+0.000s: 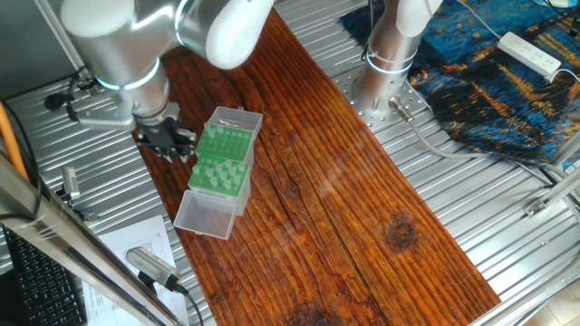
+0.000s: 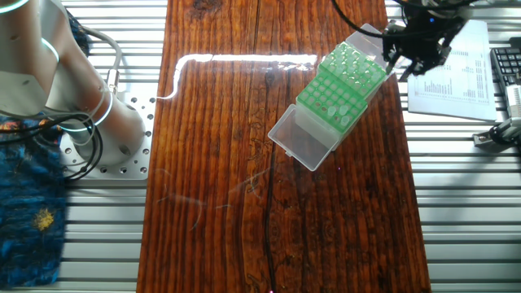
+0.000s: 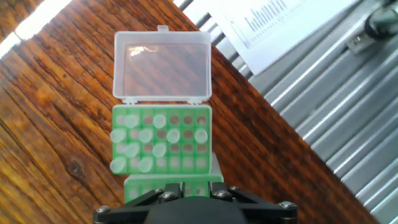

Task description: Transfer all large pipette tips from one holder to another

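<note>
The large pipette tips (image 3: 140,140) are pale cones standing in the left cells of a green holder (image 3: 186,163) (image 1: 217,172) (image 2: 330,102), next to its open clear lid (image 3: 161,62) (image 2: 303,140). A second green holder (image 3: 143,186) (image 1: 225,140) (image 2: 354,65) adjoins it on the side away from the lid. My gripper (image 3: 196,186) (image 1: 170,143) (image 2: 411,50) hovers at that far end, just off the board's edge side of the rack. Its fingers stand apart, with green showing through the gap and nothing seen between them.
The rack lies on a dark wooden board (image 1: 344,199) over a slatted metal table. A printed sheet (image 2: 452,77) (image 3: 292,25) lies beside the gripper. The arm's base (image 1: 390,63), a blue cloth (image 1: 489,81) and a power strip (image 1: 530,54) are across the board.
</note>
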You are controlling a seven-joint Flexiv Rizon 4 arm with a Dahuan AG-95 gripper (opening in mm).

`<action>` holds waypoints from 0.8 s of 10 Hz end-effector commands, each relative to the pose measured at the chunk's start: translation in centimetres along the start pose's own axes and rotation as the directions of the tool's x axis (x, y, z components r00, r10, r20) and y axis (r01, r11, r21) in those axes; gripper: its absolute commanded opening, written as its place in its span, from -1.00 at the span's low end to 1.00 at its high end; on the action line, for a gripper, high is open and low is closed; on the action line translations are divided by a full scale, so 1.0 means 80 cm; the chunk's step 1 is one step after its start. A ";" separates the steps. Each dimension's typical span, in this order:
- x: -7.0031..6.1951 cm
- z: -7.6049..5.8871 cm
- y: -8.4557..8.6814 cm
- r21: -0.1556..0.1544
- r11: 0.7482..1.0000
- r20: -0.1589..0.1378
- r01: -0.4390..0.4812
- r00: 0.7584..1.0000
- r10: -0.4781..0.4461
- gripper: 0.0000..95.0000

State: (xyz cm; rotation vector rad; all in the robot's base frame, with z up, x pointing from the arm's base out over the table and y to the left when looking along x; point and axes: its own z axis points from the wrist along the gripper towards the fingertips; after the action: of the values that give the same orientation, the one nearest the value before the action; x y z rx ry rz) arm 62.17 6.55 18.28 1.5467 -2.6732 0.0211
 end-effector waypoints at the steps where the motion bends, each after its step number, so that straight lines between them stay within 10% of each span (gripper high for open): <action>1: -0.002 0.006 0.004 -0.006 1.000 -0.007 0.025 1.000 -0.025 -0.60; 8: 0.015 0.020 0.023 -0.015 0.996 0.018 0.084 0.996 -0.083 -0.60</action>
State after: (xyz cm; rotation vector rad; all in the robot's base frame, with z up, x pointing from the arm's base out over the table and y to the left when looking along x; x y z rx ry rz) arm 59.82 6.33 16.77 1.6630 -2.6096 -0.0151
